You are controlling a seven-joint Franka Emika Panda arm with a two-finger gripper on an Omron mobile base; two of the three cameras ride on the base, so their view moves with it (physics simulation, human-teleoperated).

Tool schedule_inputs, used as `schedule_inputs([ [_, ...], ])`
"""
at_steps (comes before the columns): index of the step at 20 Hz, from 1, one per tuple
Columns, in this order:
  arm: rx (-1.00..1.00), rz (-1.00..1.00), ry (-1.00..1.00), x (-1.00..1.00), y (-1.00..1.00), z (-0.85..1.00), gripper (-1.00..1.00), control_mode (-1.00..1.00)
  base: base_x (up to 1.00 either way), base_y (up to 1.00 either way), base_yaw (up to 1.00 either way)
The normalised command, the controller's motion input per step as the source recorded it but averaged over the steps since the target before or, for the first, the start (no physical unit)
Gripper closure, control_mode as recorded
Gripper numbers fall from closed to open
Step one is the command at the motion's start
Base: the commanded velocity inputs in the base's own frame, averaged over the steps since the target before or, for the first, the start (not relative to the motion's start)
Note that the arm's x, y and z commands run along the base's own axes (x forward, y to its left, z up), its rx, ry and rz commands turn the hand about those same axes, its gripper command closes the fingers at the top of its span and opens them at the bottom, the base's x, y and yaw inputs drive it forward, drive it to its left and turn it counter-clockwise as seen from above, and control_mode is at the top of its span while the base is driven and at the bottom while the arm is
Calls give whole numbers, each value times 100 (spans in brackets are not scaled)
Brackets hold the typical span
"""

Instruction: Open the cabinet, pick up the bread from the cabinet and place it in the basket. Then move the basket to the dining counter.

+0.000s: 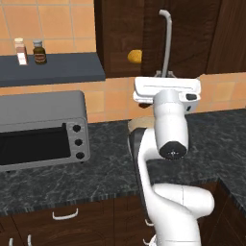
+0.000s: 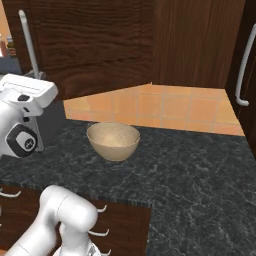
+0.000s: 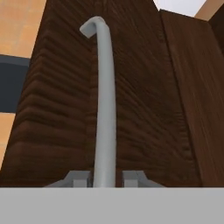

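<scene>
Nearest, along the front edge: dark brown low drawers (image 1: 62, 221) with small white handles, beneath the black speckled granite tabletop (image 2: 200, 180). On that tabletop, to the left of the white arm: grey toaster oven (image 1: 43, 129) with dark glass door and three round knobs. Mid-tabletop, below the dark brown wood-grain wall cabinet (image 3: 144, 100): round tan-beige bowl-shaped basket (image 2: 113, 141), upright, speckled lighter inside, nothing in it. Above the basket, at the cabinet's door: two-finger tool (image 3: 105, 178), clamped on the lower end of the long curved silver bar handle (image 3: 105, 100), one grey fingertip (image 3: 76, 179) on each side of the bar. Door swung partly out from the cabinet front, leaving a dark gap on its left. Within that gap, inside the cabinet: small round golden-orange bread bun (image 1: 135, 56), partly hidden by the door edge. Left of the cabinet, on the orange-tiled wall: dark grey shelf (image 1: 53, 69) carrying two small bottles (image 1: 30, 52). Right of the cabinet: further dark wood doors, one with a silver handle (image 2: 243, 65).
</scene>
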Motion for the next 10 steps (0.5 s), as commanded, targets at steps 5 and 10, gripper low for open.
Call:
schedule_inputs([
  [5, 0, 0, 0, -50, -35, 10, 100, -100, 0, 0, 0],
  [10, 0, 0, 2, -41, -23, 12, 100, -100, 0, 0, 0],
])
